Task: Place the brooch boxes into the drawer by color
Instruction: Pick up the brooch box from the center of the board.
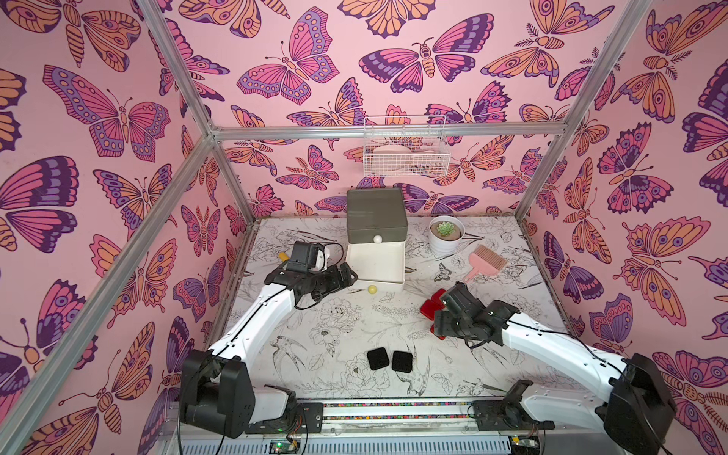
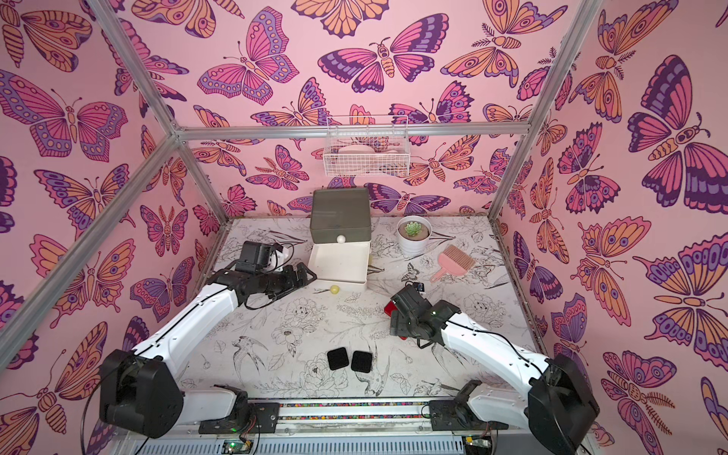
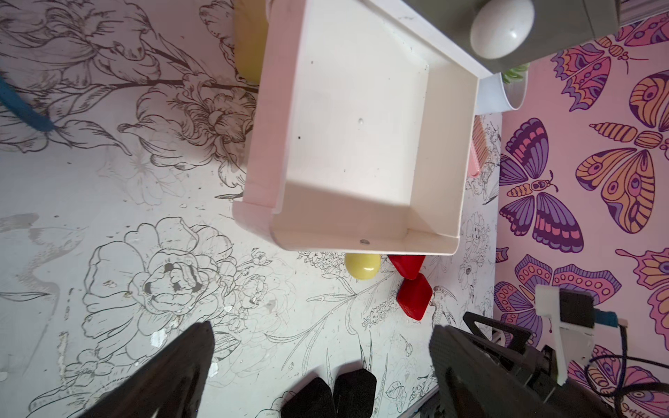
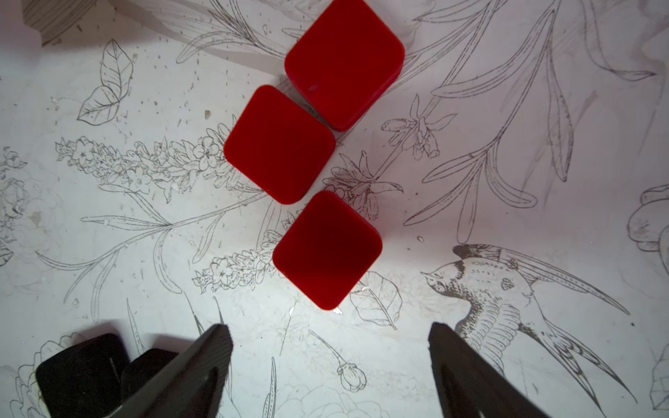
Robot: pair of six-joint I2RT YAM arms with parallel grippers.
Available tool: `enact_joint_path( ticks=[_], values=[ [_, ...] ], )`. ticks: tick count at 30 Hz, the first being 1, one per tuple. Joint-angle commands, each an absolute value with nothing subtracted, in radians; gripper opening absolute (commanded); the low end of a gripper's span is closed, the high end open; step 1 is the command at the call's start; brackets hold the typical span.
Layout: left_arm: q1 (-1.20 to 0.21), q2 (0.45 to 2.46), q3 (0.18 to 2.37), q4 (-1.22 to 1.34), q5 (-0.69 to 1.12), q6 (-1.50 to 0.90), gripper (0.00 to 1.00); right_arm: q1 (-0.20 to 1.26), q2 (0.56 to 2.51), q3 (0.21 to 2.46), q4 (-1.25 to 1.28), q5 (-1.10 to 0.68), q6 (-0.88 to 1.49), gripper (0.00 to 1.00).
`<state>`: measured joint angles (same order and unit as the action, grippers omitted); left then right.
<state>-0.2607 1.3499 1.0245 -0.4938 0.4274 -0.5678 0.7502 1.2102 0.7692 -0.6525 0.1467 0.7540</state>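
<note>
Nearest the robot's base, two black brooch boxes (image 1: 378, 359) (image 1: 402, 361) lay side by side on the flower-printed table (image 1: 338, 323), well away from both arms.

Further in on the right, three red brooch boxes (image 4: 327, 253) (image 4: 278, 144) (image 4: 344, 61) sat in a tight zigzag, each close against the next. The right gripper (image 4: 329, 329) hovered over them with its fingers spread wide and nothing between them.

On the left, the left gripper (image 3: 322, 327) was likewise fully apart and empty, just beside the drawer chest. The chest's white middle drawer (image 1: 376, 262) was pulled out and bare inside, its yellow knob (image 1: 372, 290) facing forward. The grey top tier (image 1: 376, 214) with the white knob (image 1: 377, 238) was closed above it. No navy boxes showed anywhere; whether they were inside a closed tier could not be told.

Behind stood a potted succulent (image 1: 446, 234), a pink hand brush (image 1: 482, 262), and a wire basket (image 1: 405, 151) on the wall.

The likeliest trouble was the crowding. The nearest red box lay corner-on to the fingers, so closing might catch its corners, twisting it or letting it slip. A finger could also shove the neighbouring box aside. The left arm, parked by the drawer, could obstruct a delivery, and a knock could push the drawer in.
</note>
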Motion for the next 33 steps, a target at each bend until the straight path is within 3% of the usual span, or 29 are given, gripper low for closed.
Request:
enact_joint_path(
  ticks=[1, 12, 21, 28, 33],
  values=[
    [-0.283, 1.368, 1.034, -0.470, 0.443, -0.585, 1.00, 0.722, 1.226, 0.764, -0.595, 0.095, 0.731, 0.91],
    [-0.275, 1.309, 1.014, -0.471, 0.442, -0.579, 1.00, 0.718, 1.405, 0.835, -0.626, 0.074, 0.691, 0.91],
    [-0.238, 1.185, 1.019, -0.500, 0.403, -0.568, 1.00, 0.713, 1.444, 0.834, -0.612, 0.106, 0.707, 0.91],
    [-0.226, 1.205, 1.038, -0.539, 0.407, -0.529, 1.00, 0.712, 1.449, 0.808, -0.602, 0.110, 0.729, 0.88],
    [-0.225, 1.215, 1.055, -0.547, 0.408, -0.531, 1.00, 0.711, 1.466, 0.799, -0.594, 0.086, 0.734, 0.80]
  ],
)
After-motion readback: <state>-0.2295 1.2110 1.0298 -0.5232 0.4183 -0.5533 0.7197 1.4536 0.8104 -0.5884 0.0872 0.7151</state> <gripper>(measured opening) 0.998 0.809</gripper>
